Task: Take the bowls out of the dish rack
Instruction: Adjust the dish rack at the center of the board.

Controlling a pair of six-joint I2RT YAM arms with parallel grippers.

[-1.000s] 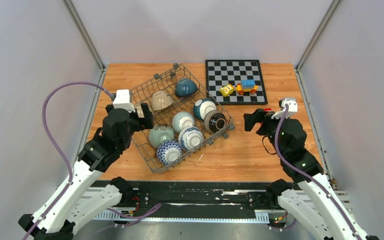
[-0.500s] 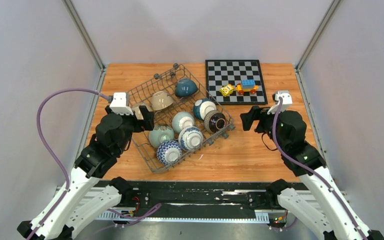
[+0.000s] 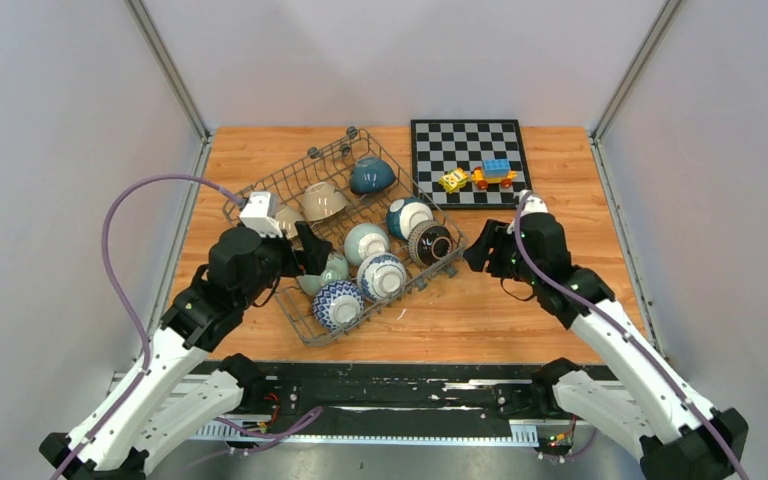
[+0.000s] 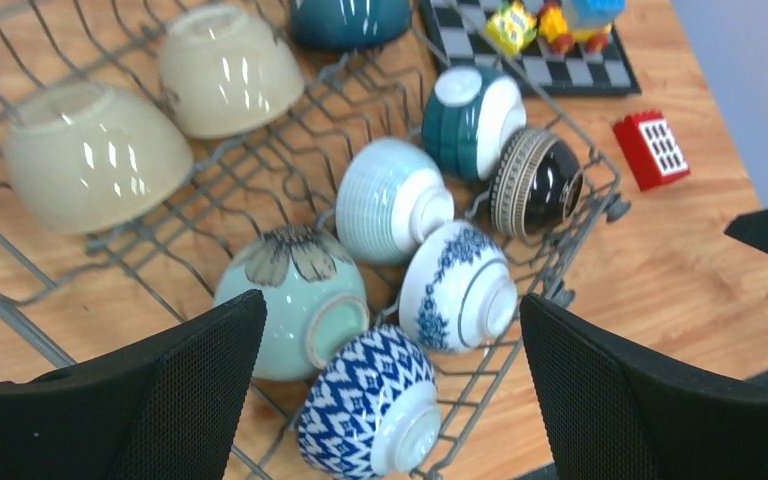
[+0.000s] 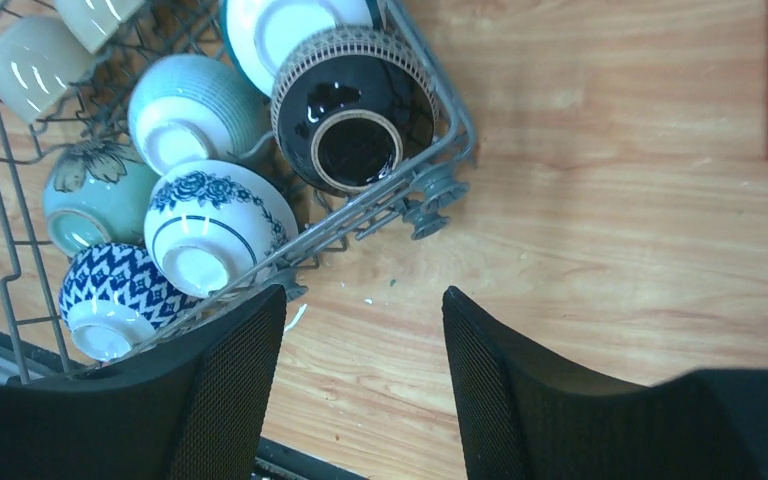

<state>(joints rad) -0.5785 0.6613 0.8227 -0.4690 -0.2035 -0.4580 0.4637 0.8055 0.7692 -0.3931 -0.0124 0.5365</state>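
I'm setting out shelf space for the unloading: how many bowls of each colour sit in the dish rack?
Beige bowls: 2
Dark teal bowls: 2
Pale green bowls: 2
Blue-and-white patterned bowls: 2
Dark brown striped bowl: 1
Total: 9, all in the dish rack

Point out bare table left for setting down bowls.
Widest bare wood: between the dish rack and the near edge, running right below the chessboard, under the right gripper. Smaller patch: the far-left corner behind the rack. Crowded: bowls packed in the rack's near half.
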